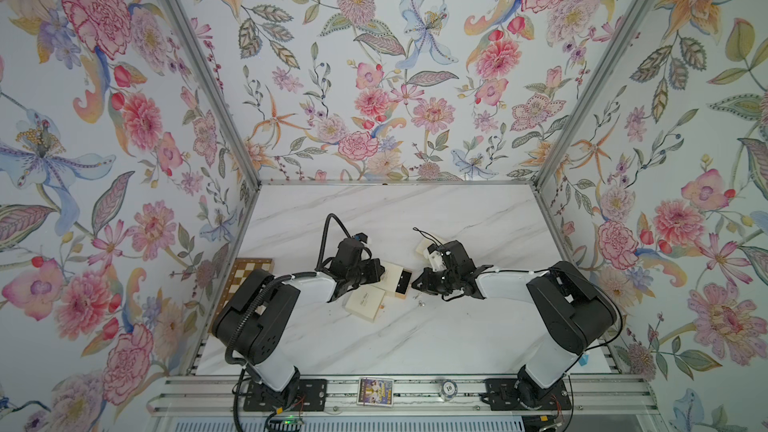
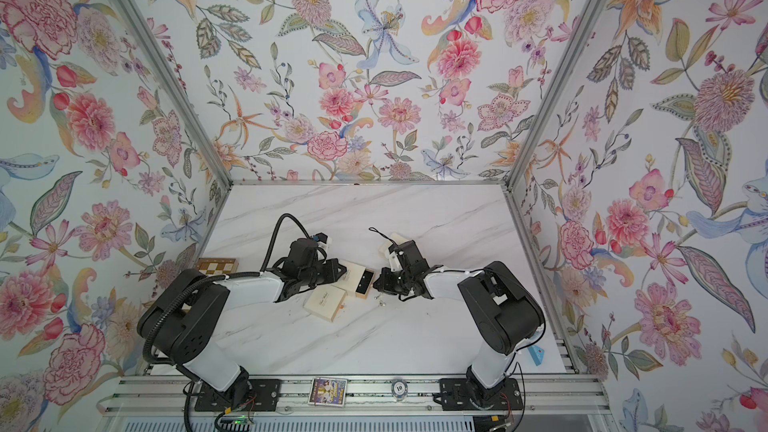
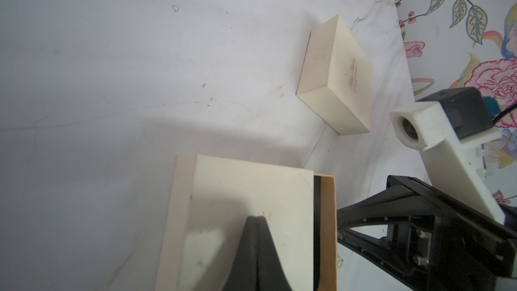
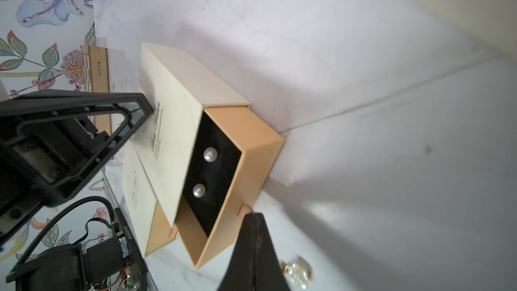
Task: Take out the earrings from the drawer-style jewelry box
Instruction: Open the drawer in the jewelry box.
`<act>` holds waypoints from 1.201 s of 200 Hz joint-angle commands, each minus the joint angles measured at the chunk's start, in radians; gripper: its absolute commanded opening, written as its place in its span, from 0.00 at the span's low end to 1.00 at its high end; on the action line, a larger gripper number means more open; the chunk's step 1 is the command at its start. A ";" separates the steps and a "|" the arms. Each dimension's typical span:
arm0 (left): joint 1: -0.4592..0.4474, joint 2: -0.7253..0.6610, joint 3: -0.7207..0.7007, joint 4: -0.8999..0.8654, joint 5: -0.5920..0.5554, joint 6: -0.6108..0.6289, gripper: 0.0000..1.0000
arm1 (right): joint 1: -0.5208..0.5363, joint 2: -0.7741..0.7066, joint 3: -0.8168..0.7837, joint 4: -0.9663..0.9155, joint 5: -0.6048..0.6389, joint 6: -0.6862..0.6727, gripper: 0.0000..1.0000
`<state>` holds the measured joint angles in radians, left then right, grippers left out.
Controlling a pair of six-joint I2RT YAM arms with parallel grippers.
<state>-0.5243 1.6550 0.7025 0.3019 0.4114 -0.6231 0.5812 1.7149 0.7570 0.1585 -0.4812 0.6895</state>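
A marble table (image 1: 415, 209) was seen from above, walled in by floral paper, with two black-and-white robot arms reaching toward its middle. There lay a cream jewelry box (image 4: 173, 113) with its tan drawer (image 4: 251, 146) slid partly out. Two round pearl earrings (image 4: 210, 154) sat side by side on the drawer's black lining, not yet taken out.

The left gripper (image 3: 256, 218) had its jaws pressed together, and its tip rested on the box's cream top. The right gripper (image 4: 253, 215) also had its jaws together. Its tip was right at the small pull tab (image 4: 246, 207) on the drawer's front — whether it pinched the tab could not be told.

A few loose glinting pieces (image 4: 298, 274) lay on the table just beside the right gripper.

A second cream box (image 1: 365, 303) lay touching the first, nearer the arm bases. A third cream box (image 3: 344, 79) lay apart, farther back. A chessboard (image 1: 245, 272) lay at the table's left edge, partly under the left arm.
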 commanded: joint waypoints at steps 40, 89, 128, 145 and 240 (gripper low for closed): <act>-0.009 0.005 -0.022 -0.053 -0.026 0.001 0.00 | -0.003 -0.010 0.008 -0.064 0.036 -0.029 0.00; -0.010 0.009 -0.012 -0.056 -0.014 0.004 0.00 | 0.027 -0.011 0.075 -0.166 0.094 -0.100 0.13; -0.011 0.014 -0.007 -0.058 -0.011 0.008 0.00 | 0.055 -0.005 0.151 -0.242 0.141 -0.151 0.26; -0.010 0.011 -0.009 -0.056 -0.011 0.009 0.00 | 0.064 -0.021 0.175 -0.287 0.182 -0.177 0.28; -0.010 0.008 -0.018 -0.047 -0.012 0.005 0.00 | 0.073 -0.074 0.184 -0.315 0.210 -0.230 0.24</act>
<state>-0.5247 1.6550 0.7025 0.3023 0.4114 -0.6228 0.6525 1.6451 0.9428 -0.1547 -0.2749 0.4698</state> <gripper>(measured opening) 0.041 0.239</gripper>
